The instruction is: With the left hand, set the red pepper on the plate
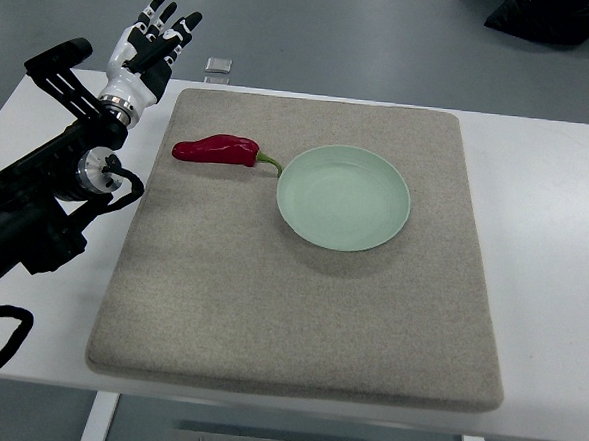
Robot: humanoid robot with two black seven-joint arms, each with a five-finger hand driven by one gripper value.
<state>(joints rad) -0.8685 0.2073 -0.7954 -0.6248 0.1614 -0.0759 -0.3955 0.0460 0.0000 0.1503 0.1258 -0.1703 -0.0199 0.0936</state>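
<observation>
Grey and fuzzy, a big mat [301,281] covers most of the white desk [546,196]. Past the middle of the mat sits a pale green plate [379,231]. The plate has nothing in it. Just to its left lies the red pepper [216,150], flat on the mat. Its green stem points at the plate and comes right up to the rim. Farther back, over the left corner of the desk, the left hand [151,40] hangs in the air. Its fingers [157,7] are straight and spread, and it holds nothing. It is well apart from the pepper. A small clear thing [219,66] sits behind the mat.
</observation>
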